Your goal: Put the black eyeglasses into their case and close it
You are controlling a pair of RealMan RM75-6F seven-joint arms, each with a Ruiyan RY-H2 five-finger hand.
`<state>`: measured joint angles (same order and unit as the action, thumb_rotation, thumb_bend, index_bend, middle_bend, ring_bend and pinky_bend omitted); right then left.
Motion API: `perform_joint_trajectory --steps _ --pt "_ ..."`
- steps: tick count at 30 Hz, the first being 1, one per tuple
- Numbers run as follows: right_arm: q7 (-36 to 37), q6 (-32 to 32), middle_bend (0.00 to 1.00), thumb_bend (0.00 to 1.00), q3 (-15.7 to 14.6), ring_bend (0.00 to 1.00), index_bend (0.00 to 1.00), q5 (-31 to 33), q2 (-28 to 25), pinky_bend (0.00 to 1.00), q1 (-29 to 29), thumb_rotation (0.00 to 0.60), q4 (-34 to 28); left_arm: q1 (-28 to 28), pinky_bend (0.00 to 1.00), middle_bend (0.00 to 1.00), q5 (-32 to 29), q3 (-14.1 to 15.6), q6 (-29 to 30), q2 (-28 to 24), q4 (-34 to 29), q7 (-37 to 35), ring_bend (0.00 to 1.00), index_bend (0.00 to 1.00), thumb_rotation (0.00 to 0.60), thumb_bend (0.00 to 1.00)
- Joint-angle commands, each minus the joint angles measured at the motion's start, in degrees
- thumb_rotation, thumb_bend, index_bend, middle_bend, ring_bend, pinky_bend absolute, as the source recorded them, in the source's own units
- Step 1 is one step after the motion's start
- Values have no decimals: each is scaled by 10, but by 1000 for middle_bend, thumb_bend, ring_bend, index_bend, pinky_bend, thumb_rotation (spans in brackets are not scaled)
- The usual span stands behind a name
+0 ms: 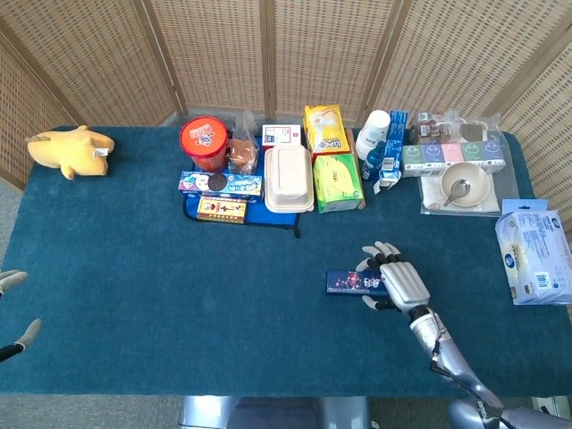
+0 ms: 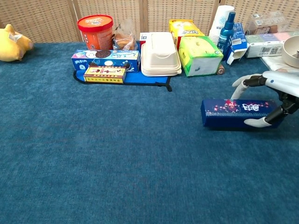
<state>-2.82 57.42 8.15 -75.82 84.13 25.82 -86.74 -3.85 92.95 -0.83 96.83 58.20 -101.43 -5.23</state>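
A long dark blue box with a small coloured print, the case (image 1: 350, 282) (image 2: 232, 113), lies lengthwise across the right half of the blue tablecloth. My right hand (image 1: 397, 284) (image 2: 273, 95) grips its right end, with fingers over the top and the thumb on the near side. Whether the case rests on the cloth or hangs just above it I cannot tell. No black eyeglasses show in either view. Only the fingertips of my left hand (image 1: 11, 281) appear, at the far left edge of the head view; they are spread and hold nothing.
Along the back stand a red tub (image 1: 204, 143), snack boxes (image 1: 220, 184), a white clamshell box (image 1: 288, 179), a green tissue box (image 1: 337, 181) and bottles. A bowl with a spoon (image 1: 465, 185) and a wipes pack (image 1: 534, 256) sit at right, a yellow plush (image 1: 70, 150) at far left.
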Motion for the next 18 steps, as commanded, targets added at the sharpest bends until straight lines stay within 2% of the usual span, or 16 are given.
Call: perform_joint_trajectory --steps 1,5,7,15,18 --pt "-8 -2 111 256 0 0 276 5 4 45 4 600 2 1 177 244 -2 -1 -3 2 2 -1 152 212 600 226" --pt "-22 0 68 261 -3 0 109 10 3 41 5 600 -6 4 170 243 -2 0 -7 4 3 -1 147 212 600 227" --pt "-29 3 53 261 -5 0 70 13 -1 40 4 600 -12 4 169 242 -2 0 -8 5 2 -1 142 210 600 227" --pt "-46 27 49 261 -10 0 51 12 -30 40 -6 600 -49 7 161 235 -8 0 -17 4 -3 2 137 209 599 227" --pt "-85 85 55 261 -24 0 63 -9 -56 40 -34 600 -65 8 158 236 -13 2 -23 5 -3 18 136 219 600 227"
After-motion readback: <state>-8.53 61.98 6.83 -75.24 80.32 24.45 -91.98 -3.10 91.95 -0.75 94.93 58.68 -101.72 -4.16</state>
